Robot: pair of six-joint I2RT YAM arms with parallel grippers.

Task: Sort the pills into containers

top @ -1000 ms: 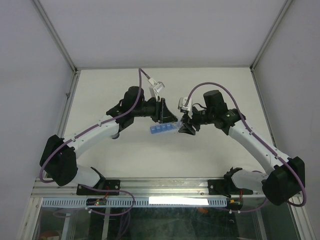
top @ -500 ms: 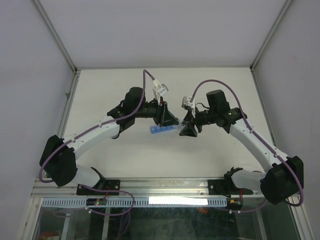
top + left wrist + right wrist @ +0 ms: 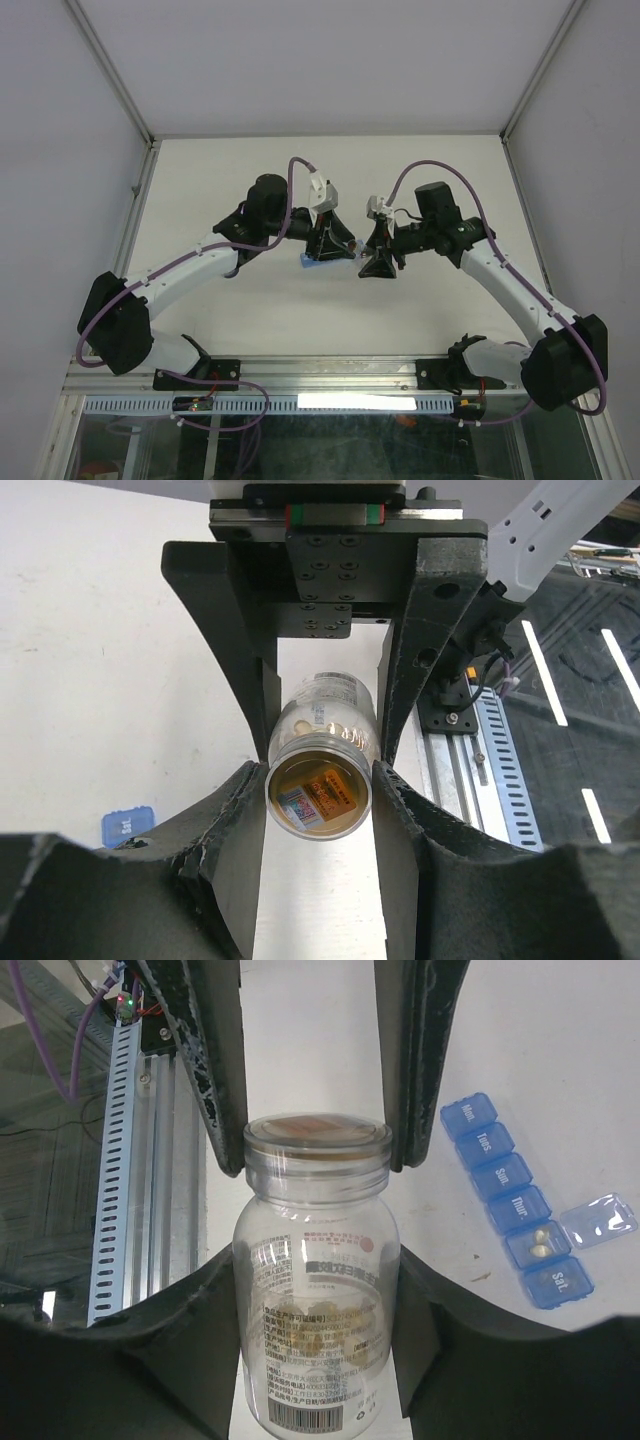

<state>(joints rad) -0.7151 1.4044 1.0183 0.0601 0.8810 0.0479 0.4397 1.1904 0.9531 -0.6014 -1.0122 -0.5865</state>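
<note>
Our left fingers [image 3: 235,850] and right fingers [image 3: 195,1340] are both clamped on the small clear bottle [image 3: 318,1290], which hangs between them. Beside the right fingers, on the bench [image 3: 305,1020], the containers [image 3: 497,1175] show two pills [image 3: 538,1242] in one open compartment. The other lids are closed and we can't see what is inside, so we judge most of the sorting undone.

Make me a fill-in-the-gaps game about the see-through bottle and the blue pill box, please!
1. The left gripper and the ___ gripper both clamp the clear plastic bottle.
2. The blue plastic pill box has one lid ___.
3. Its uncovered compartment holds ___ small tan pills.
Missing words: right, open, two.
</note>
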